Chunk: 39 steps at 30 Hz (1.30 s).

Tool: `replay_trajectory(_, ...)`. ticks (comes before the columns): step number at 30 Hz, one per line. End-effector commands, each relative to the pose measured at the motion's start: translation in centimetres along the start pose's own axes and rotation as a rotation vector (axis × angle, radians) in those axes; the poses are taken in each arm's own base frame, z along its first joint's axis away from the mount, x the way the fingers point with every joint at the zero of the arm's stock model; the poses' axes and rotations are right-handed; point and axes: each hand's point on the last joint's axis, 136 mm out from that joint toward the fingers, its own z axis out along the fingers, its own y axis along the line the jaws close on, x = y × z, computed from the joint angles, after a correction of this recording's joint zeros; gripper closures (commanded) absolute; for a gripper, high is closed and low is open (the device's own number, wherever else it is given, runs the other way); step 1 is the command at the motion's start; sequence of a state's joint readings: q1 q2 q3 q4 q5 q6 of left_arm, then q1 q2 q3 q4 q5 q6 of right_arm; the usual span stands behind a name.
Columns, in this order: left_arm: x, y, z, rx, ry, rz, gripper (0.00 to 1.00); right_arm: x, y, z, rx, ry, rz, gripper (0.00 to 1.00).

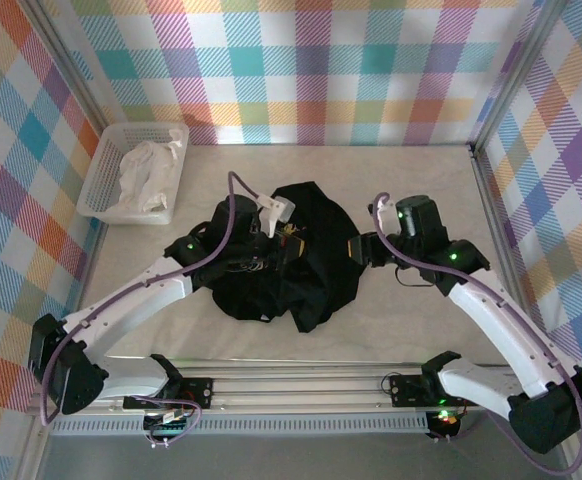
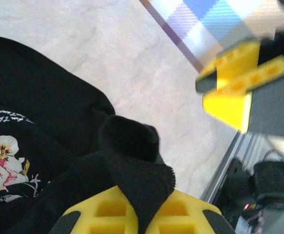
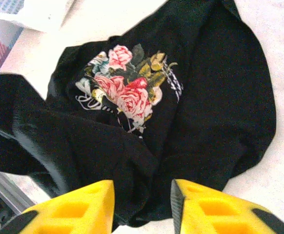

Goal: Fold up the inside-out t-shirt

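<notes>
Nearest, base rail (image 1: 301, 385): both arms are bolted here and reach inward toward mid-table.
Left gripper (image 2: 139, 207): the yellow fingers are pressed together on a raised fold of black fabric. The left wrist view shows this pinch; from above the gripper merges with the dark shirt.
Right gripper (image 3: 142, 202): the fingers are spread, and the shirt's hem lies under the gap. Whether they touch it cannot be told.
Inside-out t-shirt (image 1: 306, 275): black, bunched in a rumpled heap at the table centre, between the two grippers.
Rose print (image 3: 125, 92): plain in the right wrist view; the top view gives merely a small pale mark.
Table (image 1: 421, 180): a pale surface.
Basket (image 1: 99, 180): white, at the far left corner, holding a white cloth (image 1: 146, 172), well apart from the shirt.
</notes>
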<state>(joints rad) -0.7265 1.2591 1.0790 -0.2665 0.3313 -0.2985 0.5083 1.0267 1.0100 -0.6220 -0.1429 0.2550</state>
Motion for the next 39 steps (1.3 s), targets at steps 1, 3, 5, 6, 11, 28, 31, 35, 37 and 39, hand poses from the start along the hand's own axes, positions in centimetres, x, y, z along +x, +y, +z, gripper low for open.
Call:
replay_trajectory(1, -1.0, 1.3, -0.5, -0.093, -0.065, -0.157, 1.0, 1.1, 1.6, -0.5, -0.029, -0.028, 0.061, 0.57)
replay_trajectory(3, -1.2, 1.3, -0.6, -0.097, -0.071, -0.157, 1.0, 2.3, 3.6, 0.1, -0.115, -0.018, 0.069, 0.53)
replay_trajectory(5, -1.3, 1.2, -0.7, -0.093, -0.074, -0.156, 1.0, 3.8, 5.1, 1.3, -0.165, 0.009, 0.072, 0.5)
replay_trajectory(6, -1.3, 1.2, -0.7, -0.092, -0.074, -0.156, 1.0, 4.5, 5.8, 2.0, -0.189, 0.018, 0.076, 0.49)
replay_trajectory(11, -1.1, 1.1, -0.9, -0.09, -0.075, -0.154, 1.0, 5.9, 7.4, 5.5, -0.222, 0.041, 0.11, 0.49)
replay_trajectory(28, -1.0, 2.0, -3.1, -0.138, -0.128, -0.16, 1.0, -0.1, 6.8, 5.9, -0.342, -0.216, 0.063, 1.0)
replay_trajectory(31, -1.1, 3.7, -4.2, -0.187, -0.172, -0.217, 1.0, -1.8, 8.1, 2.2, -0.553, -0.315, -0.051, 1.0)
replay_trajectory(35, -1.5, 6.0, -4.9, -0.181, -0.215, -0.323, 1.0, -1.9, 10.2, -2.7, -0.759, -0.393, -0.253, 1.0)
replay_trajectory(37, -1.3, 6.5, -4.7, -0.176, -0.201, -0.339, 1.0, -1.8, 11.2, -4.2, -0.844, -0.399, -0.316, 1.0)
replay_trajectory(39, -0.9, 7.0, -4.3, -0.195, -0.178, -0.338, 0.98, -1.5, 12.1, -5.0, -0.913, -0.373, -0.36, 1.0)
